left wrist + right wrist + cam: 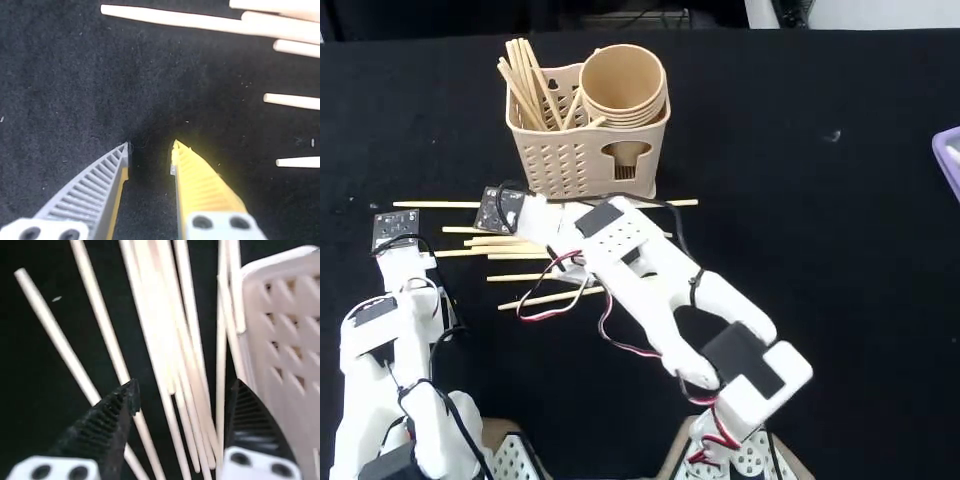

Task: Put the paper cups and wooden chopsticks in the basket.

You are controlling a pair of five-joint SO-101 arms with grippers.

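The beige slotted basket [570,160] stands at the back of the black table. It holds a stack of paper cups [623,85] and several wooden chopsticks [525,80]. More loose chopsticks [480,240] lie in front of it to the left. My right gripper [510,215] hangs over that pile beside the basket; its black fingers are open [182,385], with several chopsticks [165,340] between them and the basket wall [280,330] close by. My left gripper [398,235] sits left of the pile, open [150,145] over bare cloth, with chopstick ends [290,100] just beyond.
A purple object [948,160] pokes in at the right edge. The right arm's white links and wires [650,290] stretch diagonally over the table's middle. Black cloth covers the whole table.
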